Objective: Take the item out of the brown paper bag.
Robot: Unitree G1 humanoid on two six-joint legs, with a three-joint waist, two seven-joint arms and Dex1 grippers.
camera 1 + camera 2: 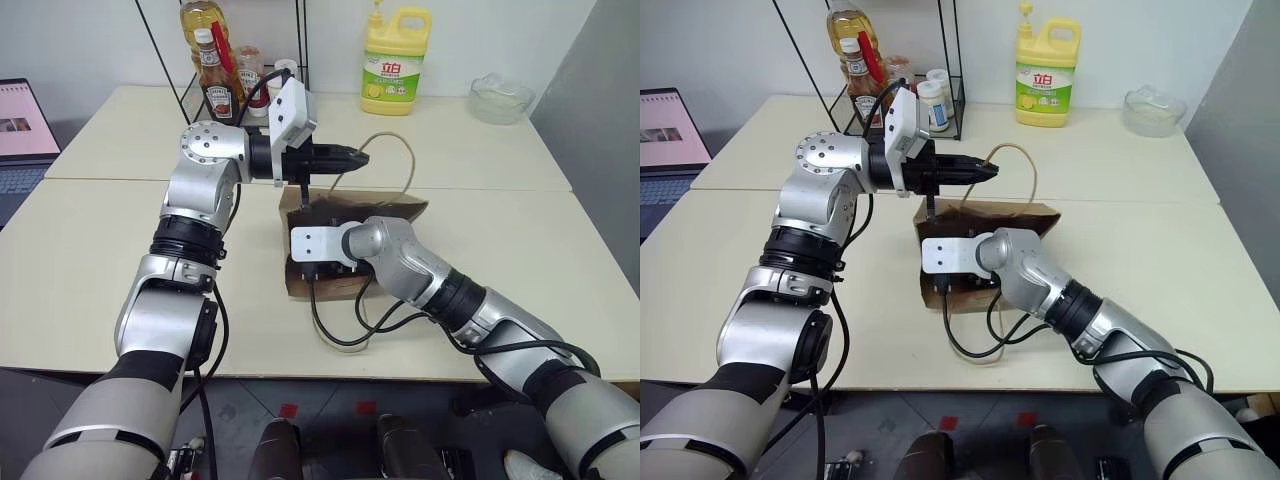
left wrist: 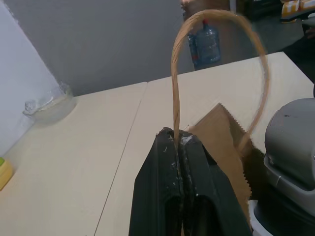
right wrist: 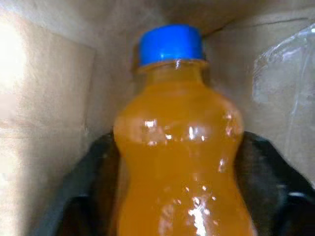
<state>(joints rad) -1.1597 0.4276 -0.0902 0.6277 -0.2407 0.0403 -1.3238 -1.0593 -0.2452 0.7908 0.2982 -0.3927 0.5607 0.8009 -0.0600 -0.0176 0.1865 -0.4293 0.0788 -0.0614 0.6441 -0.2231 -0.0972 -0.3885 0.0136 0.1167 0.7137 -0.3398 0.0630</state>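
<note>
Inside the brown paper bag (image 3: 44, 98), the blue-capped orange bottle (image 3: 179, 147) glistens.

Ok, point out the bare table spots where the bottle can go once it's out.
Free: the table left of the brown paper bag, and the stretch right of it below the glass bowl. Crowded: the far rack with the ketchup bottle, beside the detergent jug.

The right gripper's black fingertips are hidden inside the rectangular brown paper bag (image 1: 395, 209). The small clear plastic bottle of orange drink (image 3: 179, 162) is cut off below its waist; the label is unseen, and finger contact with it cannot be confirmed
</note>
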